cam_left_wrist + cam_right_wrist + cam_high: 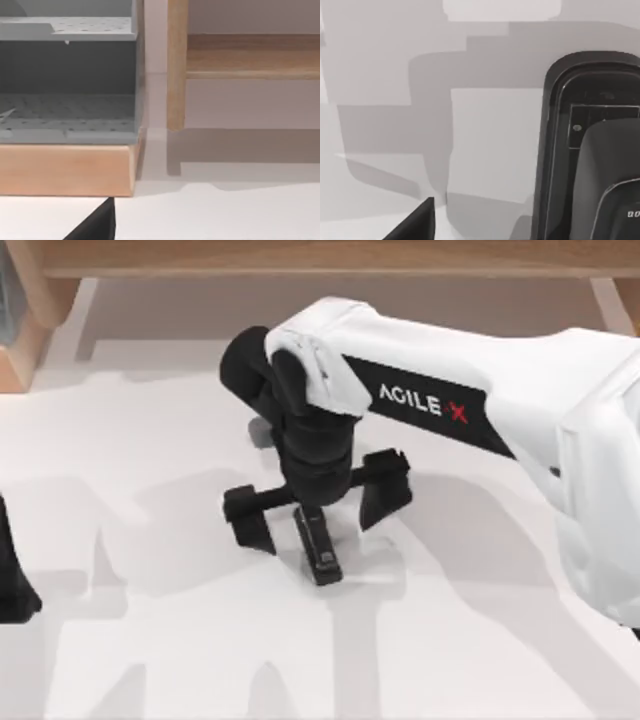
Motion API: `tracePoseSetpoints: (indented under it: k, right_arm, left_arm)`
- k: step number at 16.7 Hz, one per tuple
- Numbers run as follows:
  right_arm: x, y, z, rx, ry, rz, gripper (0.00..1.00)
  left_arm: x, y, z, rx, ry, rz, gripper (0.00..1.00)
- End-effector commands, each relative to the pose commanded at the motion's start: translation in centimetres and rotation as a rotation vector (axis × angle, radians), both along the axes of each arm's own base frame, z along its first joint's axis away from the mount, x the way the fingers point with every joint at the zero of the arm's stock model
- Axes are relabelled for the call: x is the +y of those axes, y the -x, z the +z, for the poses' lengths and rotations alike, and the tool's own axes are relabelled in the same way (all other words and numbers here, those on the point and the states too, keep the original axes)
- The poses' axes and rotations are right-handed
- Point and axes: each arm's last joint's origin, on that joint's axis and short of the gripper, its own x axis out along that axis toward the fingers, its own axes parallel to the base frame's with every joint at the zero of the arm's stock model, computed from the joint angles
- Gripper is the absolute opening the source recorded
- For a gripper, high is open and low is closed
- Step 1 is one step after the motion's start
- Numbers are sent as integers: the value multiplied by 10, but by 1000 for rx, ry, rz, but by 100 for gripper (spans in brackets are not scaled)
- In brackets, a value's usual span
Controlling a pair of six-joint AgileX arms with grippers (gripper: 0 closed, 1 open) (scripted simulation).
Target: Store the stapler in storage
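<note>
While left gripper (12,585) parks at table's left edge, state unclear, right gripper (318,508) spread wide over stapler (318,544).

slim black stapler (318,544), lying flat on white table (450,640), near centre
</note>
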Motion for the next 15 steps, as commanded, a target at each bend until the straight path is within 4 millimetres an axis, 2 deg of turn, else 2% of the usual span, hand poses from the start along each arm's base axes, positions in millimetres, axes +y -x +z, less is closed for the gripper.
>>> tracePoseSetpoints:
  k: [1, 14, 15]
  right_arm:
    - [0, 0, 0, 0, 0, 0, 100]
    - [0, 0, 0, 0, 0, 0, 2]
    - [0, 0, 0, 0, 0, 0, 0]
  left_arm:
    - [0, 0, 0, 0, 0, 0, 100]
    - [0, 0, 0, 0, 0, 0, 100]
    - [0, 0, 0, 0, 0, 0, 100]
